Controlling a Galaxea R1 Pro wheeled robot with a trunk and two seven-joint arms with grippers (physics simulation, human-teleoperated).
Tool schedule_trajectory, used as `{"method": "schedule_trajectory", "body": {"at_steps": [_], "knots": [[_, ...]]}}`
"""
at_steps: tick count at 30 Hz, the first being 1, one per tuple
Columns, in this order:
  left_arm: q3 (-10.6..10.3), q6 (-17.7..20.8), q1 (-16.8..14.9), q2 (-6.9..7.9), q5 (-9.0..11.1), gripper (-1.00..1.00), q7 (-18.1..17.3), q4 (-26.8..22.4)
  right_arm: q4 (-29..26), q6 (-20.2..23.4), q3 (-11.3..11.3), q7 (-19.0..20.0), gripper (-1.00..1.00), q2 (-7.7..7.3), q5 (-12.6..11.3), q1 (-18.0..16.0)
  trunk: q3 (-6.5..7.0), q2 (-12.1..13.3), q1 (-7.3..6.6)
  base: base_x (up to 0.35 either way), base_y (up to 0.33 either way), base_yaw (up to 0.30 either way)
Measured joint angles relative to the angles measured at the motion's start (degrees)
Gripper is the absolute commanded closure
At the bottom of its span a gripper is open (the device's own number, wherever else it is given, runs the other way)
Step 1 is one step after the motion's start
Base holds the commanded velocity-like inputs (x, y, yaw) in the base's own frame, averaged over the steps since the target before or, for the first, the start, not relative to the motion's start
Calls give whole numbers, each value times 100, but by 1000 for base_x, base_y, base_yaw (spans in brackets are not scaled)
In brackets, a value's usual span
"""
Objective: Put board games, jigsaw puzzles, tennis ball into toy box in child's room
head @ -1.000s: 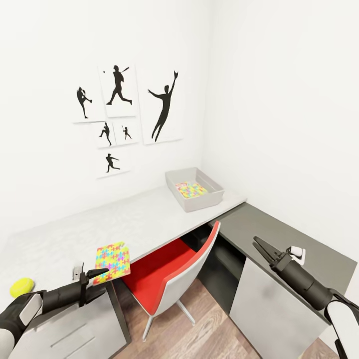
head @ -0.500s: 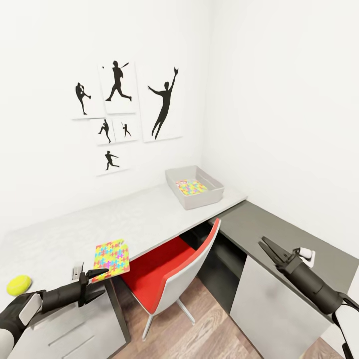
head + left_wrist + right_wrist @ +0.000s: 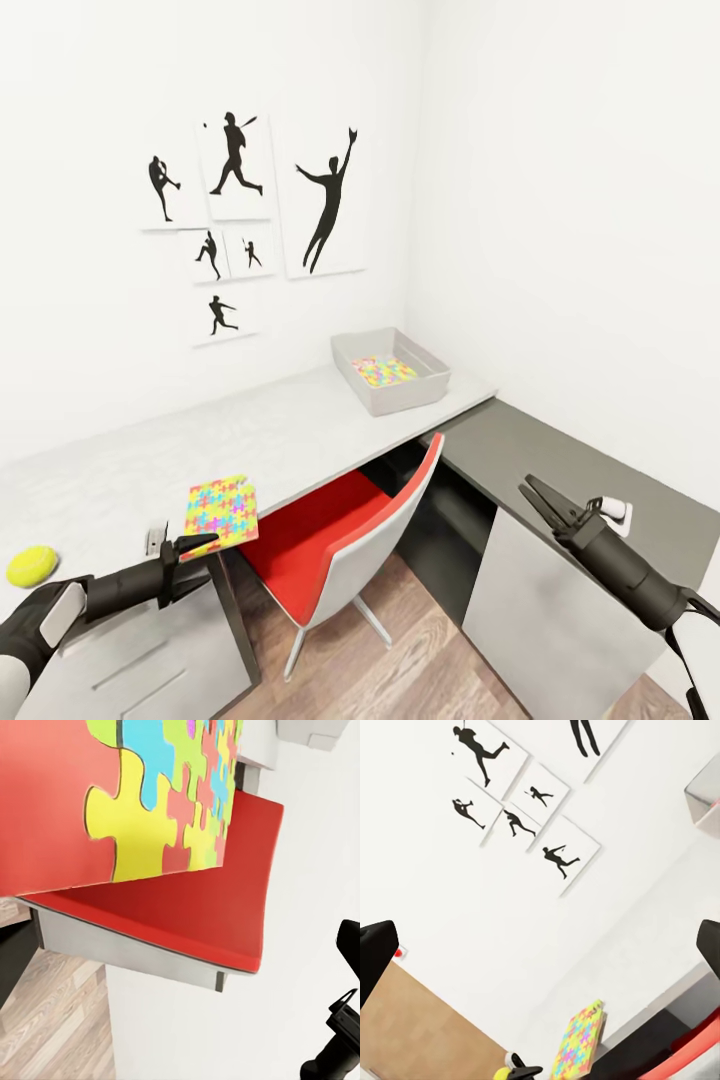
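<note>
Step in hand, my read: 2nd puzzle (image 3: 221, 508) pickup for transfer to toy box (image 3: 392, 371), which already holds 1 puzzle.
Left gripper (image 3: 192, 547) low at table (image 3: 300, 430) front edge, arm reaching fwd, fingers open at puzzle's near edge; sheet juts beyond tips, tilted.
Ball (image 3: 30, 565) back beside left forearm.
Right gripper (image 3: 535, 495) jaws spread, empty, over dark cabinet (image 3: 560, 465).
Next: get fingers round puzzle's edge & pinch, then carry it fwd & right to box, well apart from gripper; keep pinch.

You have one jigsaw puzzle (image 3: 221, 507) flat at the pale surface's (image 3: 290, 430) front edge, its corner overhanging. A second puzzle (image 3: 385, 371) lies inside the grey toy box (image 3: 391, 372) at the far end; the tennis ball (image 3: 31, 565) rests well apart
</note>
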Motion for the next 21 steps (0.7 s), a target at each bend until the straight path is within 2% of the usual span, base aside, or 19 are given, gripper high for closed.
{"method": "schedule_trajectory", "body": {"at_steps": [14, 21], "knots": [[0, -20, 1, -2, -1, -100, -42, -12, -3, -1, 0, 0, -100, 1, 3, 0, -252, -562, 308, 0, 0, 0], [-1, -28, -1, -8, 10, -100, -75, -112, -2, -4, 0, 0, -100, 1, 0, 0, -252, -563, 308, 0, 0, 0]]}}
